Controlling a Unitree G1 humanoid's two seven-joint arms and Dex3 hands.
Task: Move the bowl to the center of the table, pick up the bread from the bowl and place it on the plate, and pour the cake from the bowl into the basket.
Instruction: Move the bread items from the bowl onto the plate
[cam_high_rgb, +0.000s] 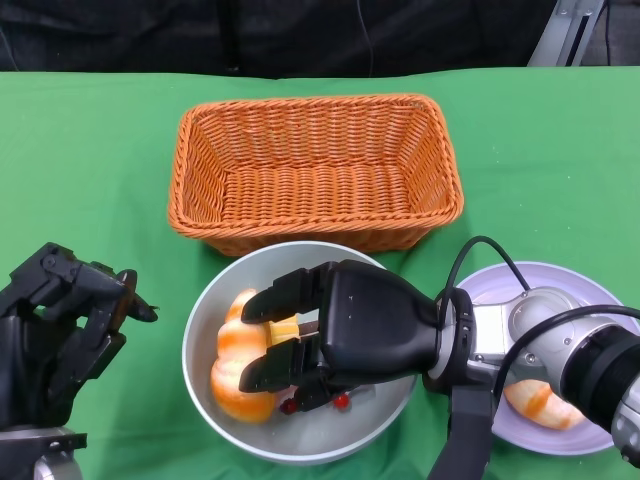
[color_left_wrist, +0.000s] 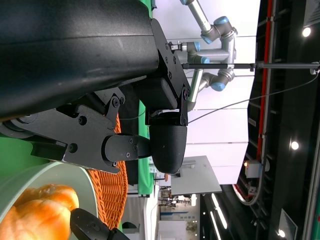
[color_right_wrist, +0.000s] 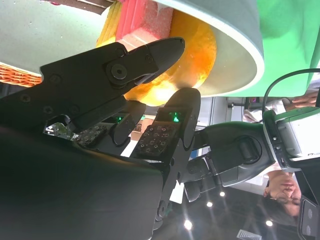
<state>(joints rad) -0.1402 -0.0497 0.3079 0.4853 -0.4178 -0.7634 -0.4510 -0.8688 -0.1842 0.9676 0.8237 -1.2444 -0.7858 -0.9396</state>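
Note:
The grey bowl (cam_high_rgb: 200, 330) stands at the table's front middle, just before the wicker basket (cam_high_rgb: 315, 170). In it lie an orange bread (cam_high_rgb: 235, 385) and a yellow-pink cake slice (cam_high_rgb: 283, 328) with red cherries (cam_high_rgb: 340, 400). My right hand (cam_high_rgb: 350, 325) reaches into the bowl from the right. In the right wrist view its fingers (color_right_wrist: 160, 50) and thumb stand open over the cake, with the bread just beyond. The purple plate (cam_high_rgb: 600, 290) at the right carries another bread (cam_high_rgb: 540, 403). My left hand (cam_high_rgb: 65, 325) hovers left of the bowl, holding nothing.
The basket has nothing in it and nearly touches the bowl's far rim. Green cloth covers the table. My right forearm and its cables lie over the plate's near side. The left wrist view shows the bowl rim (color_left_wrist: 30, 175), the bread (color_left_wrist: 40, 215) and the basket (color_left_wrist: 107, 195).

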